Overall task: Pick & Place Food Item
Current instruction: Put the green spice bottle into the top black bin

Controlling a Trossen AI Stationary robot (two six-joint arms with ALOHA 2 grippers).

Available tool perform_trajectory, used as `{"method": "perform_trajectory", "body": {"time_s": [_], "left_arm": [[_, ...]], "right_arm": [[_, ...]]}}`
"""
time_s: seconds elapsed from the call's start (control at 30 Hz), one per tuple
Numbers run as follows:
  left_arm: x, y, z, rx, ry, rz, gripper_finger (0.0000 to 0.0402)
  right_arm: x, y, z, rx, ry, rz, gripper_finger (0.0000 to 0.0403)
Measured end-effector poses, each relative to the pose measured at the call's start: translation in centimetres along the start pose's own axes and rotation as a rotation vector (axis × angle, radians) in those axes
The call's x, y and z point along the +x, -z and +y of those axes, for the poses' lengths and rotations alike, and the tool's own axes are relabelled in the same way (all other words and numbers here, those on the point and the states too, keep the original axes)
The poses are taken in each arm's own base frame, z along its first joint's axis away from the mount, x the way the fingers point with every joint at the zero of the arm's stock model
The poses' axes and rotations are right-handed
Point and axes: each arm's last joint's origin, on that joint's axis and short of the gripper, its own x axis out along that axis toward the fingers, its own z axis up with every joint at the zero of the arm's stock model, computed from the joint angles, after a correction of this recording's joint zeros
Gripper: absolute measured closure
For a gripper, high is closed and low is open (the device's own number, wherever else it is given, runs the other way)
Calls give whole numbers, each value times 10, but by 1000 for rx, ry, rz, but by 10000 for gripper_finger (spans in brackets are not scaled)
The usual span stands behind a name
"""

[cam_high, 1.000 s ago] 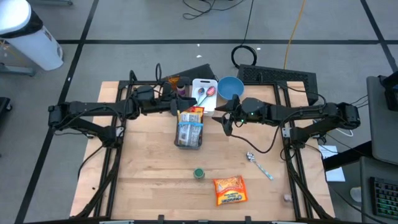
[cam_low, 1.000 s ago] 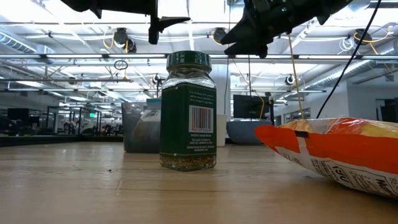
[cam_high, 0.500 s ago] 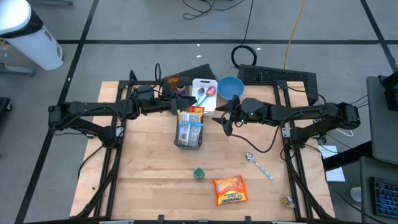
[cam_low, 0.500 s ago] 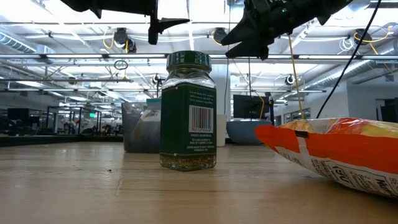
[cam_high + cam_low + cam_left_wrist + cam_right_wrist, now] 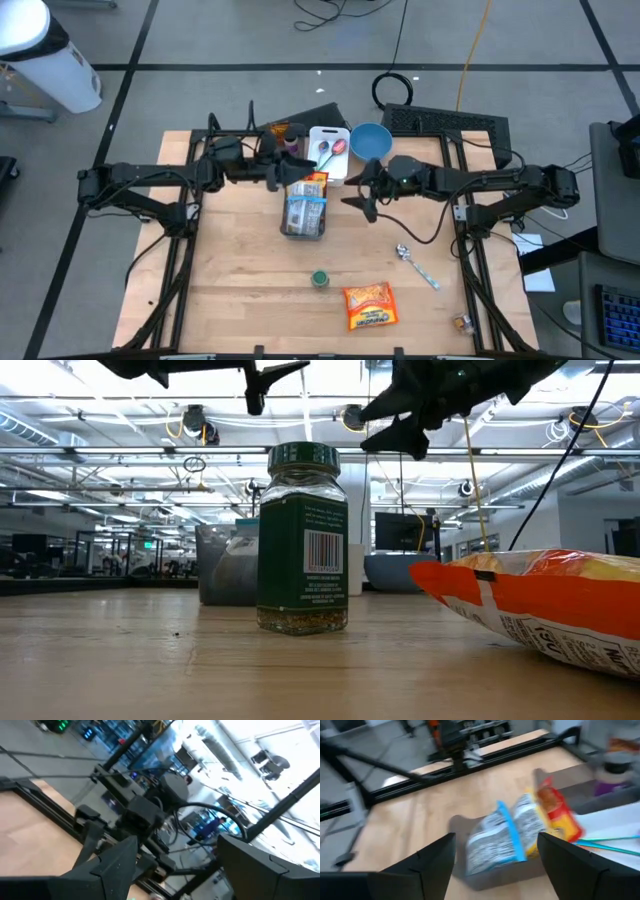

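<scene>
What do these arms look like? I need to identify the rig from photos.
Two dark, slim, jointed arms. The left arm and right arm each carry black cables along their links. The left end effector and right end effector each have two black wedge-shaped fingers.

Obstacles and free room on the surface (image 5: 230,270). Centre: a grey bin (image 5: 303,218) stuffed with upright packets, reachable from above only. Flanking its far end, both raised off the wood: left gripper (image 5: 279,177) just beside the bin's left corner, right gripper (image 5: 362,197) to its right, jaws of each spread and empty. Behind the bin, a white tray (image 5: 328,152) and blue bowl (image 5: 370,140) crowd the far edge. Near side: a jar (image 5: 319,279), an orange bag (image 5: 369,305) and a spoon (image 5: 416,264) stand well apart, with open lanes between them. The left half of the wood lies bare.
</scene>
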Motion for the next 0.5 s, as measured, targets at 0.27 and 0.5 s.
{"method": "perform_trajectory", "body": {"time_s": [0.27,0.5], "left_arm": [[9,2,-25,10,6,169,117],[3,-4,-80,257,-273,485,117]], "right_arm": [[-22,-31,16,-104,-64,-30,126],[-30,-51,33,-181,-62,-6,132]]}}
